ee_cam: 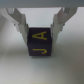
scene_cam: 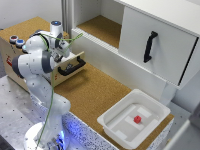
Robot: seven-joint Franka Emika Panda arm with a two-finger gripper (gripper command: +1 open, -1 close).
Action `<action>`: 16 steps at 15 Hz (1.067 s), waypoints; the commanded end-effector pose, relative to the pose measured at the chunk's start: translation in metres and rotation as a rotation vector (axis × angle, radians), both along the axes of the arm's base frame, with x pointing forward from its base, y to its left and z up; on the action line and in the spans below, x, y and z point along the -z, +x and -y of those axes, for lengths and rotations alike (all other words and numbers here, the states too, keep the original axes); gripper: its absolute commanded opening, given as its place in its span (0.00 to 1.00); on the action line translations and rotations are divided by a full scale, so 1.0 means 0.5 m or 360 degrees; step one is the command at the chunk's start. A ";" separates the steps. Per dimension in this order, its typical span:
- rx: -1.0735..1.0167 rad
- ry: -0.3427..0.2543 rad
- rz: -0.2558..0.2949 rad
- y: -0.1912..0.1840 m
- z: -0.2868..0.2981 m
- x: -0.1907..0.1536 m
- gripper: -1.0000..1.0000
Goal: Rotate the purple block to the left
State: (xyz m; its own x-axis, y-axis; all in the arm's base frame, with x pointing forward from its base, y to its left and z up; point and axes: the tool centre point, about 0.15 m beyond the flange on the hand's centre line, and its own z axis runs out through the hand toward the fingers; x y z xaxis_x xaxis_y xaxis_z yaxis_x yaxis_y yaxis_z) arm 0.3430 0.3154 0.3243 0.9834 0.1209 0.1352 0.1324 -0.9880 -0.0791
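Wrist view: purple block [ee_cam: 41,44] sits dead centre of the frame, between the two fingers [ee_cam: 20,22] of the claw [ee_cam: 41,31]. Block is dark purple with yellow letters, "J A" readable on two faces. Fingers appear to touch its two opposite side faces, so the claw reads as closed on the block at roughly block width; the picture is blurred, so firm contact cannot be confirmed beyond that. The surface under the block is pale and featureless; whether the block rests on it or is lifted cannot be told. Exterior view: arm [scene_cam: 37,65] stands at the left of the frame, wrist folded in near the open wooden drawer [scene_cam: 67,65] with black handle; the block itself is hidden there behind the wrist. White tray [scene_cam: 112,122] at lower right holds a small red object [scene_cam: 137,119], well apart from the work. White cabinet door [scene_cam: 155,42] at upper right. Judgement on handling: block looks rigid, small, likely light; flat parallel sides suit a pinch across the middle, as now. Smooth faces could slip under a twist, so grip should stay square and centred while rotating left.
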 end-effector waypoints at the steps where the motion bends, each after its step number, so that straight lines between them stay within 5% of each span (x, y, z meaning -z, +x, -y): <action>1: -0.0025 -0.0247 -0.0026 0.066 0.007 -0.046 0.00; 6: -0.0429 -0.0246 -0.0083 0.083 0.002 -0.037 0.00; 12: -0.1255 -0.0377 0.0011 0.045 0.053 -0.028 0.00; 16: -0.1670 -0.0324 0.0085 0.028 0.107 -0.015 0.00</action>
State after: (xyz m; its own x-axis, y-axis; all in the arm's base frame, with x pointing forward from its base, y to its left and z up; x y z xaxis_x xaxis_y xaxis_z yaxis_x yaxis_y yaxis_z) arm 0.3701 0.2907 0.3322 0.5859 0.8091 0.0449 0.8063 -0.5876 0.0678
